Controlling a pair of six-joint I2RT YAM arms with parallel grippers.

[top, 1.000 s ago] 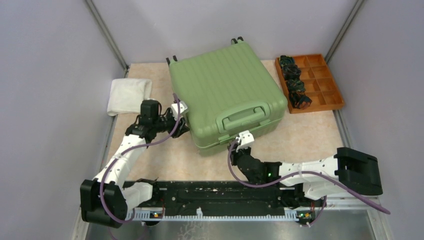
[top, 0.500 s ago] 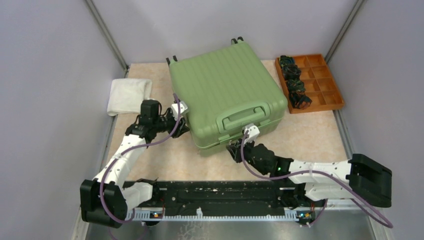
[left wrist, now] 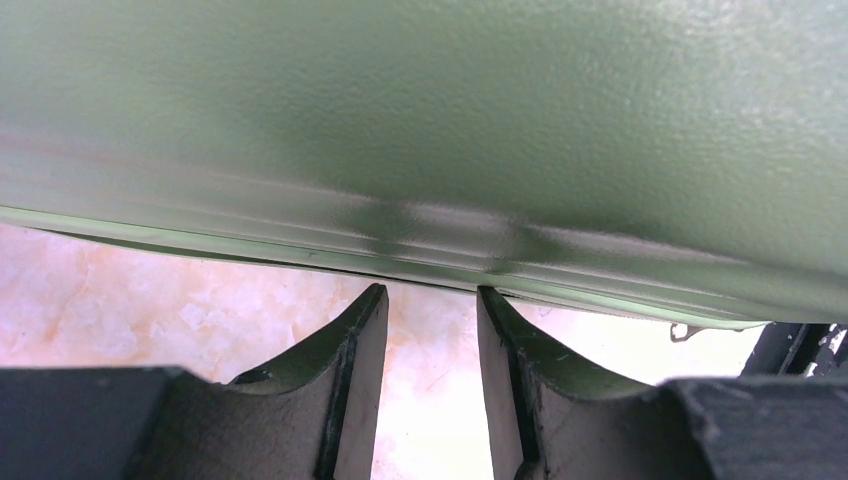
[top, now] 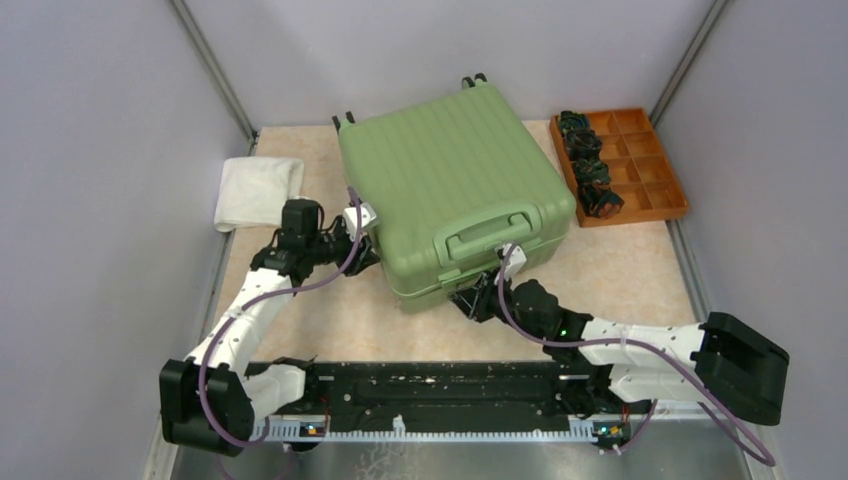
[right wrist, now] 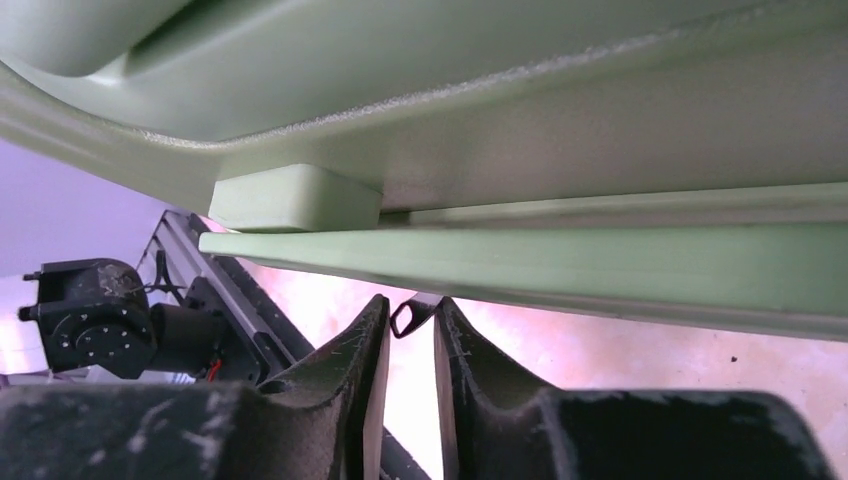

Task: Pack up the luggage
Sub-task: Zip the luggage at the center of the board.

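The luggage [top: 450,190] is a light-green hard-shell case with a ribbed lid. It lies flat and shut on the table [top: 620,275], at mid-back and turned a little askew. Its handle [top: 490,238] faces the arms and its small dark wheels [top: 474,79] point to the far wall. A folded white towel [top: 258,190] lies to its left. An orange tray [top: 650,172] with dark items in its left cells lies to its right, apart from the case.

The left arm reaches forward with its elbow bent. The left gripper [top: 368,256] is at the case's near-left corner, low against the side. In the left wrist view the left gripper [left wrist: 428,292] has its fingers part-way open, with nothing between them. The tips sit just under the seam of the shell [left wrist: 500,100].

The right arm stretches low across the table from the right. The right gripper [top: 478,297] is at the front edge, below the handle. In the right wrist view the right gripper [right wrist: 410,305] shows only a narrow gap. A small dark loop [right wrist: 408,318] sits right at the tips, under the shell's rim [right wrist: 600,260]. I cannot tell whether the fingers pinch it.

From above, both sets of fingers are mostly hidden by the wrists and the case. The inside of the case is unseen. A dark shape at the lower right of the left wrist view is too cut off to name.
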